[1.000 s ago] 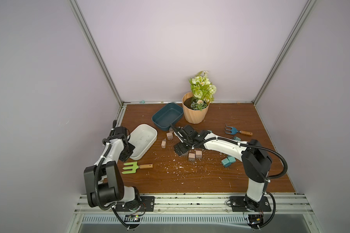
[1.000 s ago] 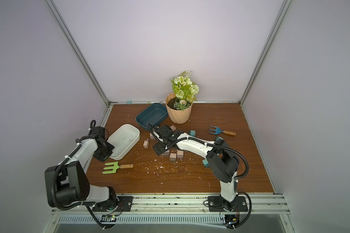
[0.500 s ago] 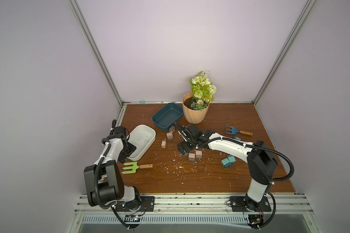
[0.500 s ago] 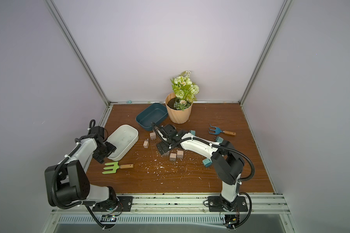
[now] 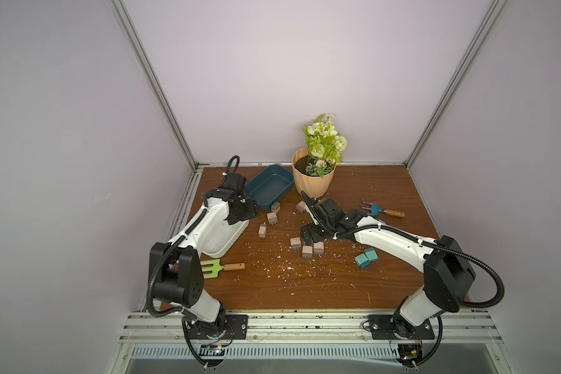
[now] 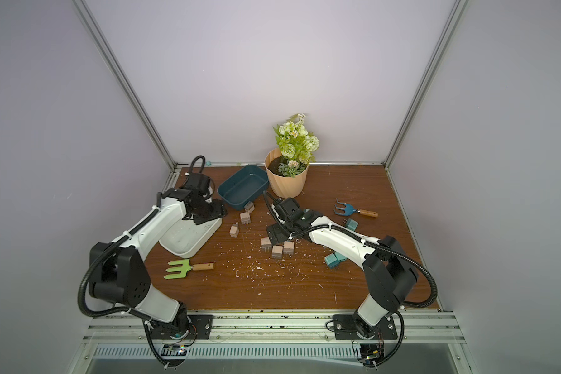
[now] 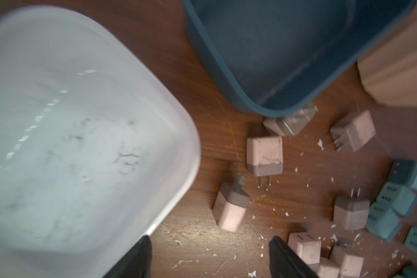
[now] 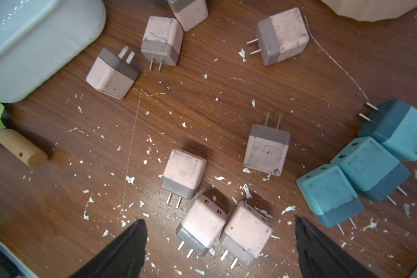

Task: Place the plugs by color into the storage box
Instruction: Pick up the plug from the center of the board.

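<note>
One green garden fork (image 5: 212, 268) lies nearest the arms' bases on the worktop (image 5: 305, 291), which is strewn with white flecks. Just beyond it, three beige-pink plugs (image 5: 307, 251) sit bunched together, with a tight cluster of teal plugs (image 5: 365, 258) off to their right, partly under the right arm. The right pincer (image 8: 218, 220) hangs above the pink bunch, spread wide and gripping nothing. In its wrist view, two of those cubes lie side by side below the gap. To the left, the white tray (image 5: 222, 236) rests just beyond the green fork. The left pincer (image 7: 210, 260) hovers at the tray's far corner, well apart and empty. Several more beige-pink plugs lie loose between the two arms, one tucked against the rim of the dark blue tray (image 5: 269, 187) farther back. A blue garden fork (image 5: 374, 209) lies to the right with a lone teal plug (image 6: 350, 223) near it. At the back stands the flower pot (image 5: 313, 181). Every plug in view is on the worktop, outside both trays.
</note>
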Motion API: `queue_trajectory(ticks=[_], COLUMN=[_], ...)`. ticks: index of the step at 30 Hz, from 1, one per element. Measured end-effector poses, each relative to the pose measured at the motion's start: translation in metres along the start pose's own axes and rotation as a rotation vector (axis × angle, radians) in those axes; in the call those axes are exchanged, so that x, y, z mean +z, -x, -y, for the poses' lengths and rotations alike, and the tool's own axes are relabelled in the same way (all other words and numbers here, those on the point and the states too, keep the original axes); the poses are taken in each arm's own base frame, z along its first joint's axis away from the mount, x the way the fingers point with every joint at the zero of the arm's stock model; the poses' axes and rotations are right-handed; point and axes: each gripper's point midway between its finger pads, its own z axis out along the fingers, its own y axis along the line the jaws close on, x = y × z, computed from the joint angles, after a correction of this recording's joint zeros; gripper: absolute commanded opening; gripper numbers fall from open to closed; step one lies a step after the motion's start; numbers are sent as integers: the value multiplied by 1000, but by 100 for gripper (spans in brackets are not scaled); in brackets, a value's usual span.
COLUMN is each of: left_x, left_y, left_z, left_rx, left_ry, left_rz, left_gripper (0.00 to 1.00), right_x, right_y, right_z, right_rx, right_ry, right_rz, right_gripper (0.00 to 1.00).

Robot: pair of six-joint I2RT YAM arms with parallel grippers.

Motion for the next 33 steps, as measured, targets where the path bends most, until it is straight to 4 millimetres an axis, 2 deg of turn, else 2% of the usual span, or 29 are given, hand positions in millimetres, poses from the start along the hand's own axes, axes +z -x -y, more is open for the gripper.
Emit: queue_trajectory(ticks=[4, 7, 12, 17, 19, 26, 27, 33], left_x=[24, 32, 47, 69, 75, 83, 84, 85], left_y=[-22, -25, -24, -28, -28, -27, -28, -29], left_z=[22, 27, 27, 18, 15, 13, 13, 13], left_rx=[112, 153, 201, 238, 247, 257, 255, 247], left_ry=[2, 15, 51, 109, 126, 126, 124, 118], left_rz=[-88, -105, -118, -149, -151, -133, -132, -126], left_gripper=[81, 84, 84, 83, 76, 36, 33, 29], right_x=[-8, -15, -22, -20, -20, -22, -23, -23], right_y=[0, -3, -16, -30, -33, -32, -31, -31], right_z=[4, 8, 15, 20, 21, 21, 21, 21], right_rx=[17, 31, 54, 71, 78, 94, 96, 101], right_ry=[-5, -16, -22, -31, -35, -34, -34, -34], right_rz=[18, 35, 32, 10, 6, 15, 17, 18], right_gripper=[98, 98, 98, 98, 98, 98, 98, 98])
